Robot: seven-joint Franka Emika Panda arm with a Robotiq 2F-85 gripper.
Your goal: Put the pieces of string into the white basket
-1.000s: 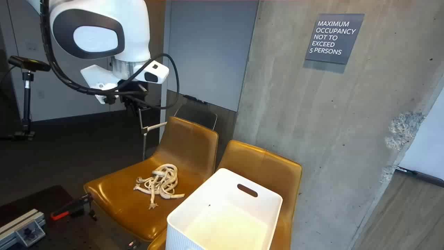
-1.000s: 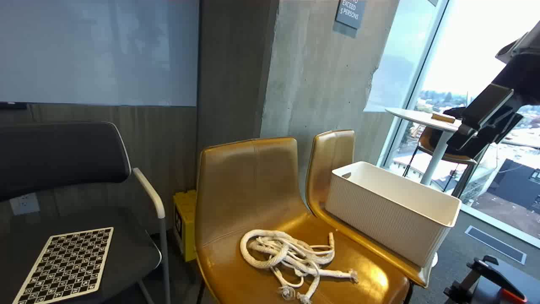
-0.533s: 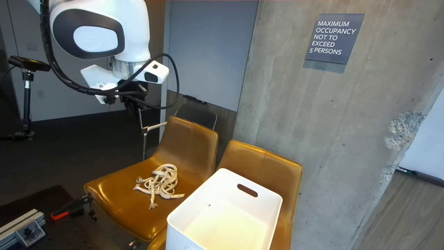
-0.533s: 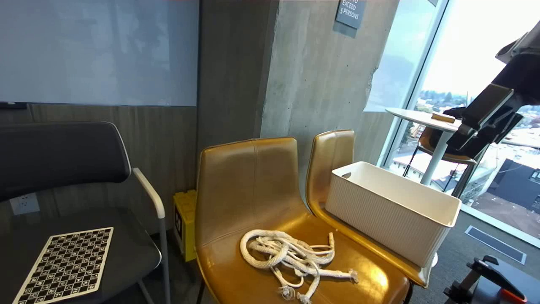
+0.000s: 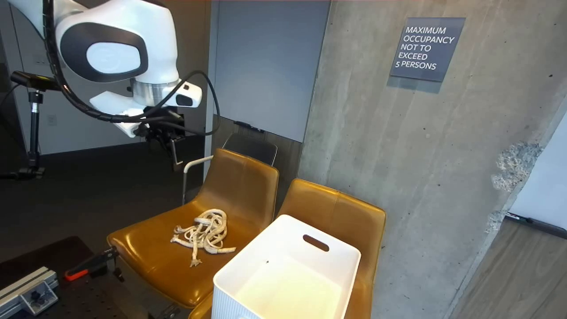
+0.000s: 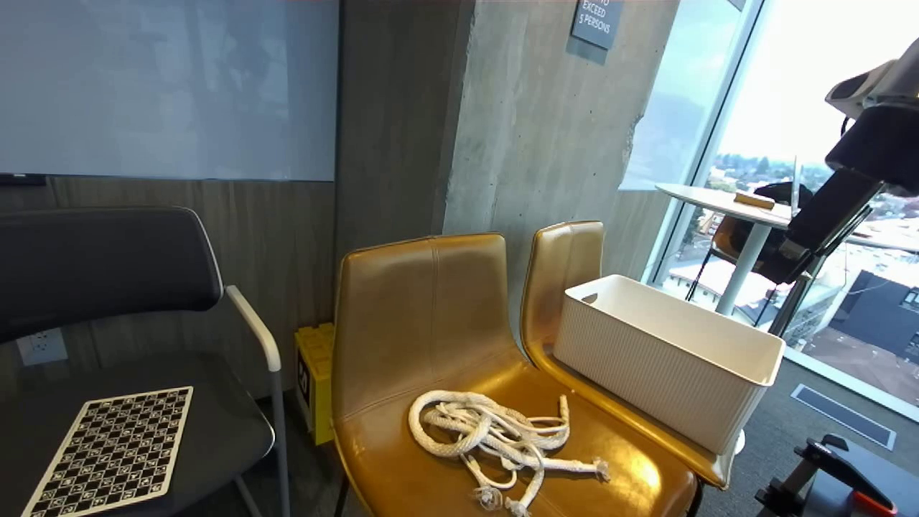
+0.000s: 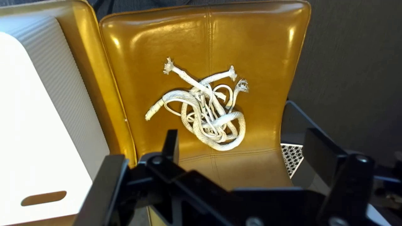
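The pieces of string, a loopy tangle of cream-white cords, lie on the seat of a brown chair in both exterior views (image 5: 208, 232) (image 6: 492, 434). They also show in the wrist view (image 7: 216, 116). The white basket stands on a second brown chair right beside it, in both exterior views (image 5: 257, 270) (image 6: 646, 373) and at the left of the wrist view (image 7: 83, 110). The inside that shows in an exterior view is bare. My gripper (image 7: 245, 147) is open and empty, fingers wide apart. It hangs in the air well above the seats (image 5: 175, 155) (image 6: 800, 262), touching nothing.
The brown chair (image 6: 423, 309) has a tall back behind the string. A dark chair with a checkered board (image 6: 115, 449) stands beside it. A concrete wall (image 5: 398, 155) rises behind. A dark surface with a clamp (image 5: 91, 266) lies in front. A yellow box (image 6: 316, 380) is on the floor.
In the last half second the arm has moved left in an exterior view and the gripper has tilted. The string and the basket have not moved.
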